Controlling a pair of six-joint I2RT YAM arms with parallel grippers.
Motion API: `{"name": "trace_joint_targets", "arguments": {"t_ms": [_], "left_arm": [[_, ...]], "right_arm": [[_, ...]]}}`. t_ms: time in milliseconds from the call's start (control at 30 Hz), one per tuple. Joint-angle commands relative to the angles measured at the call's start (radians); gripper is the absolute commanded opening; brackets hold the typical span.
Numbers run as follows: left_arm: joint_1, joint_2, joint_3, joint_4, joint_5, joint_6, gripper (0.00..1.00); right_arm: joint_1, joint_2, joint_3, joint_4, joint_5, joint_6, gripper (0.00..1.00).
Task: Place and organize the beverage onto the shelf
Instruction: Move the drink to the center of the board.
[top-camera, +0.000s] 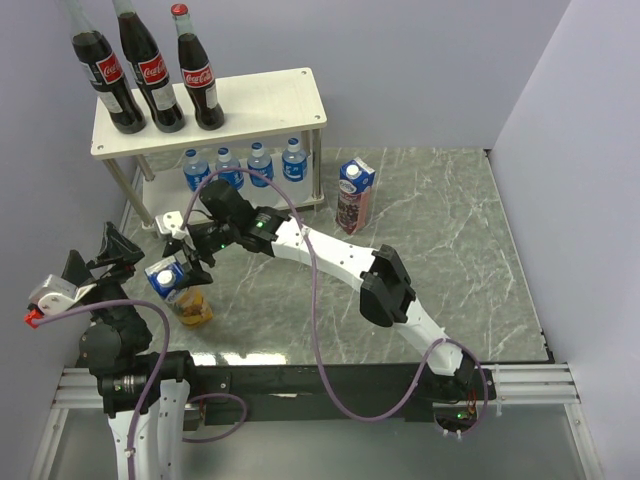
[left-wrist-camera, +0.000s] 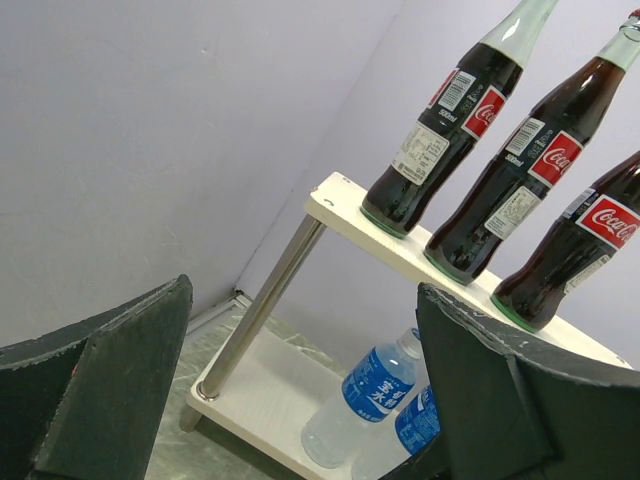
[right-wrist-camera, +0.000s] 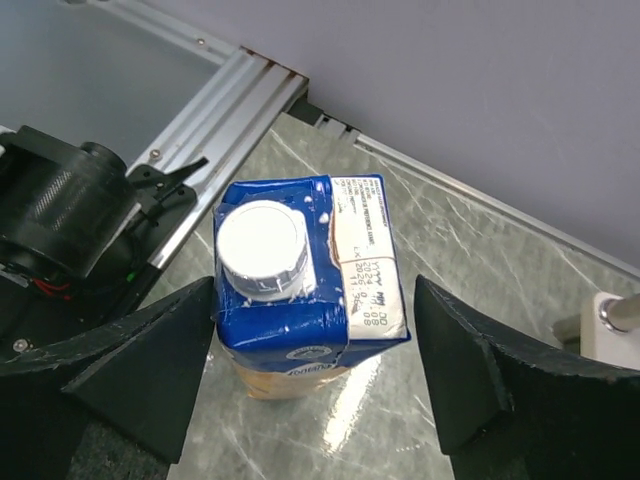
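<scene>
Right wrist view: my right gripper (right-wrist-camera: 315, 345) holds its fingers wide astride the yellow juice carton (right-wrist-camera: 310, 260) near the tabletop's (right-wrist-camera: 460, 245) left edge, seemingly ready to clamp. The left gripper (left-wrist-camera: 300, 300) gapes idle.

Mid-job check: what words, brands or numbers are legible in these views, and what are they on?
"Coca-Cola": red labels of the three cola bottles on the shelf.
"500ml", seemingly: white back labels of two of them; the rest too small.
Unreadable: blurred characters on the water bottles; stamped date digits on top of the yellow juice carton; small print on the purple juice carton.
</scene>
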Motion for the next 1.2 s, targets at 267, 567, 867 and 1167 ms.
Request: {"name": "trace_joint_targets", "arguments": {"t_ms": [267,567,867,1167], "left_arm": [[0.007,0.0,0.001,0.027,0.026,0.017,0.99],[0.007,0.002,-0.001,0.028,0.031,0.016,1.0],[0.009,0.002,-0.002,0.031,0.046,0.013,1.0],[0.007,0.042,-0.002,0.041,0.135,0.014,0.99]], "right_arm": [[0.009,0.009,0.03,0.004,-0.021,-0.004,0.64],[-0.01,-0.1,-0.022,-0.031,0.026,0.026,0.15],[-0.057,-0.337,-0.229,-0.047,0.143,0.139,0.06],[-0.126,-0.564,-0.461,0.002,0.27,0.238,0.0]]}}
